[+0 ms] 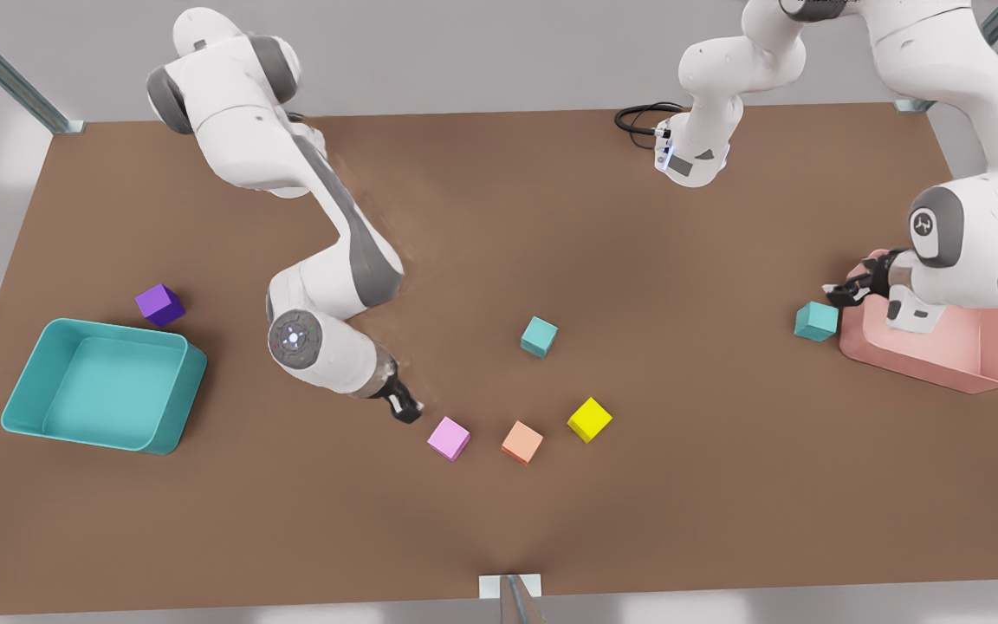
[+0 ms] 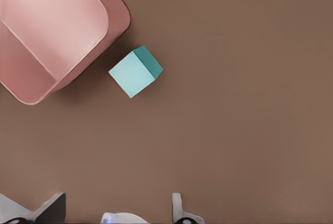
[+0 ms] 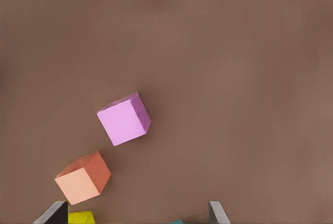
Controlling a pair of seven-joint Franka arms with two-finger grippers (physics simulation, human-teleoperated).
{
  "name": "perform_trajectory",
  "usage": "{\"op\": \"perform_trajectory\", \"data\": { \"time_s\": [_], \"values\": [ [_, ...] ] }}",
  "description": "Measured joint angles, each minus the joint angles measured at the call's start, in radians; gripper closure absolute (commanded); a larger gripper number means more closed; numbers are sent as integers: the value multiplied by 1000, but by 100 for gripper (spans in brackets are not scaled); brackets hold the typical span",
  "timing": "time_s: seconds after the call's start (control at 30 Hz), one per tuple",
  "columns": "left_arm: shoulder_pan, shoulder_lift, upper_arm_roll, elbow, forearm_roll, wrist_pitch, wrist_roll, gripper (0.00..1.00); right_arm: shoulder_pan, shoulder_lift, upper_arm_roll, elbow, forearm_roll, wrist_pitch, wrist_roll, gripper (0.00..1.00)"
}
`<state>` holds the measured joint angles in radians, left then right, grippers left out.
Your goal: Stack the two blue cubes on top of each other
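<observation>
The left gripper point(image 1: 841, 293) hangs over the edge of the pink bin point(image 1: 975, 347), at the front view's right, fingers spread wide and holding nothing. The near blue cube point(image 1: 816, 321) sits on the tabletop point(image 1: 681, 485) just beside that bin, probably this arm's pickup, since the wrist view centres on it point(image 2: 135, 71).

The right gripper point(image 1: 404, 406) hovers low beside the pink cube point(image 1: 449, 438), also open and empty, apparently waiting. Past it lie the orange cube point(image 1: 522, 442) and yellow cube point(image 1: 589, 419), with the second blue cube point(image 1: 539, 336) behind them mid-table, well apart from the first.

Far off sit the teal bin point(image 1: 22, 407) and purple cube point(image 1: 159, 304). No legible writing shows; the arm joints carry only a round emblem.
</observation>
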<state>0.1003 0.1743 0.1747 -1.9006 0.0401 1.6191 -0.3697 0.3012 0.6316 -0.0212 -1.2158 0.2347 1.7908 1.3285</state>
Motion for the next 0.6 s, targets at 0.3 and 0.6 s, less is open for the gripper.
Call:
{"op": "perform_trajectory", "data": {
  "time_s": [0.3, 0.6],
  "values": [
    [18, 60, 31, -218, -90, 529, -287, 0, -276, -573, 10, -218, -345, -350, -557, 0],
    [34, 127, 28, -231, -128, 700, -468, 0, -248, -605, 16, -278, -380, -362, -902, 0]
  ]
}}
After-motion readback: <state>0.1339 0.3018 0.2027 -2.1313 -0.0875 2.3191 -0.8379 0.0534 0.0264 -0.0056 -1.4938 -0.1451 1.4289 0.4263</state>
